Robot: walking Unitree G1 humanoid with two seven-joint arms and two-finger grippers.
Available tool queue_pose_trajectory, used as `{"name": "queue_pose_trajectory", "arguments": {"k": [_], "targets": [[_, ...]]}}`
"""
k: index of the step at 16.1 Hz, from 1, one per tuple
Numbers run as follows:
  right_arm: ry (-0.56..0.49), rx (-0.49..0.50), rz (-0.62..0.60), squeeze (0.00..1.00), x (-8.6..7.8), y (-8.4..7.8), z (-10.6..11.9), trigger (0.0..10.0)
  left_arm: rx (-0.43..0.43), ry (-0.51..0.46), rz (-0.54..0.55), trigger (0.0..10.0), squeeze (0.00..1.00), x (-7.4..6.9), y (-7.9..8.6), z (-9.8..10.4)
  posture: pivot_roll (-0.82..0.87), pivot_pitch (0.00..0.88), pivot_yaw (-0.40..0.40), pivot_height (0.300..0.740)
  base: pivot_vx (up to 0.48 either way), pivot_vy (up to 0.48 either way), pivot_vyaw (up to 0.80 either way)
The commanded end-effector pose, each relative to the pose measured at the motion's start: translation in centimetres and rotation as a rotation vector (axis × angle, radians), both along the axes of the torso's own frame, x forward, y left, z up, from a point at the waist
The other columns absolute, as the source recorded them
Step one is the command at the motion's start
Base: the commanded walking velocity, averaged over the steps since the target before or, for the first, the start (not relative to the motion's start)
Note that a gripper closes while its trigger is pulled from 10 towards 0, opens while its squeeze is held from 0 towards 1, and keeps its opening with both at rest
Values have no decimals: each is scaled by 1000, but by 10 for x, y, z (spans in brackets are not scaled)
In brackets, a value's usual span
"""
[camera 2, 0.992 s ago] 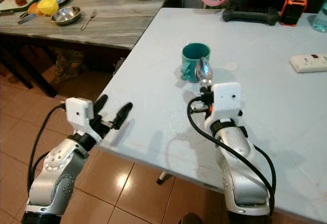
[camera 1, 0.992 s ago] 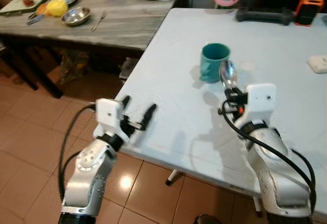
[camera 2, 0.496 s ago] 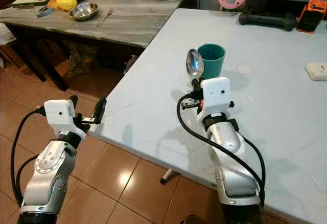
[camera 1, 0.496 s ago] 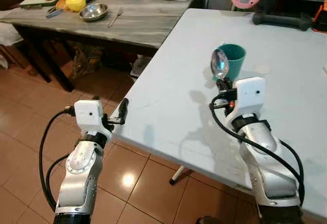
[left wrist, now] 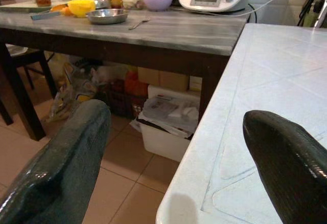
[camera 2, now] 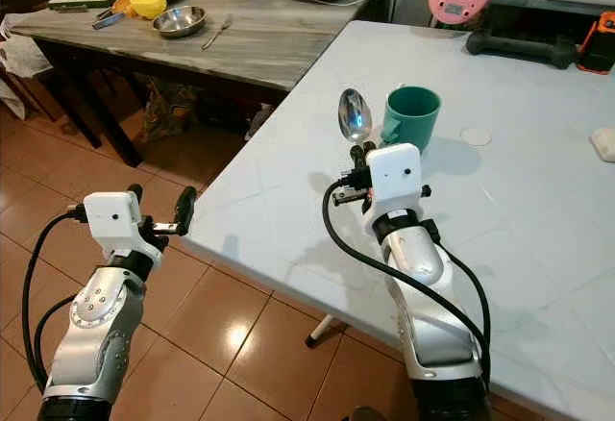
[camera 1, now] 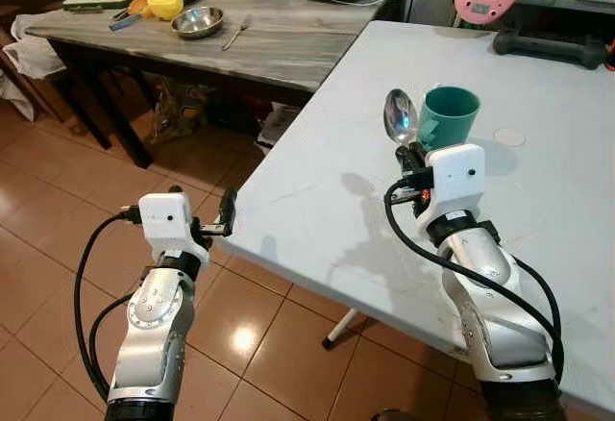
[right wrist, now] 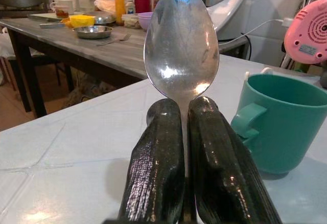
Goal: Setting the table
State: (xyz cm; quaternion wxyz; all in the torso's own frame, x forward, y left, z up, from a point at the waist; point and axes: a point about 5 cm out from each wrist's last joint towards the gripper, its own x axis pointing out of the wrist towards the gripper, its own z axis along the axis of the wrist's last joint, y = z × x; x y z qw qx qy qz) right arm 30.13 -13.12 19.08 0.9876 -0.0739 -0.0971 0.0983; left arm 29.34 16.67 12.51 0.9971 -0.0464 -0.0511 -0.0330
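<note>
Fingers of our right gripper [right wrist: 184,127] are clamped tight on the spoon [camera 1: 400,116], its bowl standing upright above the pale table [camera 1: 317,181], just beside the teal mug [camera 1: 447,118] — we judge this the carrying step, with the next move carrying the spoon, still held up, away from the mug. Our right forearm rises steeply from below, wrist up. Our left gripper [camera 1: 202,211] hangs spread and empty off the table's near edge
</note>
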Motion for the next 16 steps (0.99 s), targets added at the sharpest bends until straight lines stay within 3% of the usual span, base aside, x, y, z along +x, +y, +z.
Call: {"name": "queue_pose_trajectory", "arguments": {"k": [1, 7, 16], "targets": [[4, 15, 5, 0, 1, 3, -2, 10000, 16, 2, 4, 10000, 0, 0, 2, -1, -273, 89, 110, 740, 0, 259, -519], [21, 25, -8, 0, -3, 2, -7, 10000, 35, 1, -25, 10000, 0, 3, -1, -1, -277, 101, 125, 740, 0, 369, -630], [23, 23, -22, 0, -4, 2, -11, 10000, 42, 4, -50, 10000, 0, 4, -6, -3, -276, 109, 135, 740, 0, 463, 0]]}}
